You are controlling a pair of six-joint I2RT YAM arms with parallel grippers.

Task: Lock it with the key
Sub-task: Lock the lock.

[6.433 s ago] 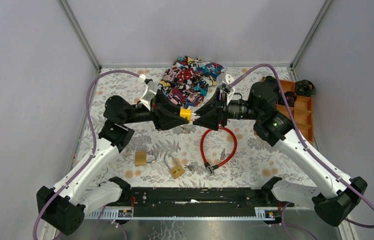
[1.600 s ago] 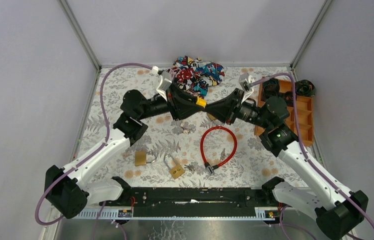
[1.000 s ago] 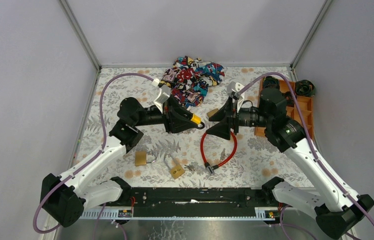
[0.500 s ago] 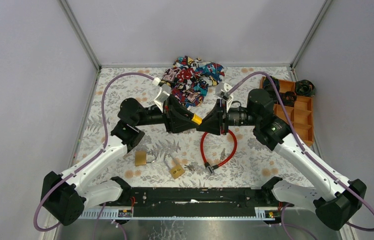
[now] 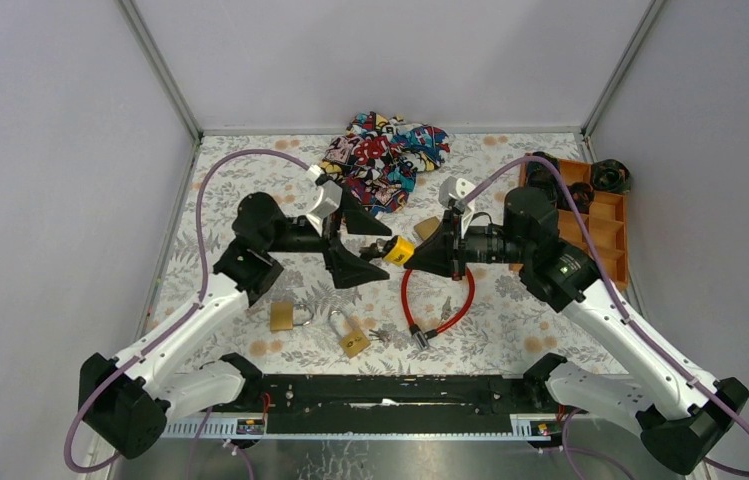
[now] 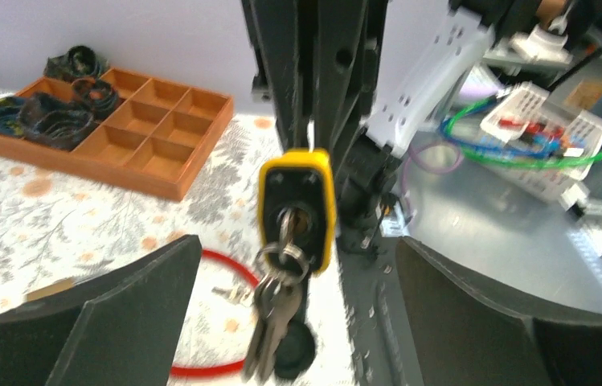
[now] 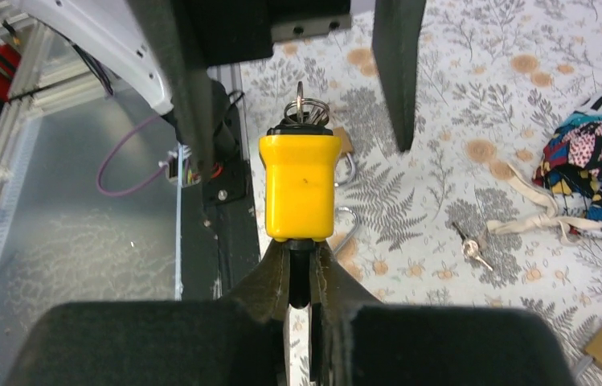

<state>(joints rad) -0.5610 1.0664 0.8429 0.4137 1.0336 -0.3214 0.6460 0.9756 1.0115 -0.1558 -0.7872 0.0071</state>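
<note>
Top external view shows four padlocks in all: one yellow padlock (image 5: 399, 249) held in the air between the two arms, and two of brass lying on the bench (image 5: 250, 180) near the arm bases, the left brass padlock (image 5: 283, 316) and the right brass padlock (image 5: 354, 341), just beside each other, and a third of brass near the cloth. The right hand (image 5: 418, 255) is clamped tight on the yellow padlock at its top end, the end opposite the keyhole, and holds it level, pointing at the left arm. The left hand (image 5: 364, 246) stands wide open, one finger on either side of the padlock's keyhole end and touching nothing. In the left wrist view one key bunch (image 6: 275, 310) hangs from the keyhole on a small ring; it looks like two or three keys, but blur hides the exact count.

One red cable lock (image 5: 440, 300) lies in a loop on the bench below the right hand. Two loose key sets show from above: one inside the red loop (image 5: 447, 305), one touching the right brass padlock (image 5: 380, 334). One patterned cloth (image 5: 387, 160) lies bunched at the far edge, and the third brass padlock (image 5: 424, 228) sits near it. One orange tray (image 5: 602, 238) with several compartments lies at the right edge, dark coiled things in its far compartments
</note>
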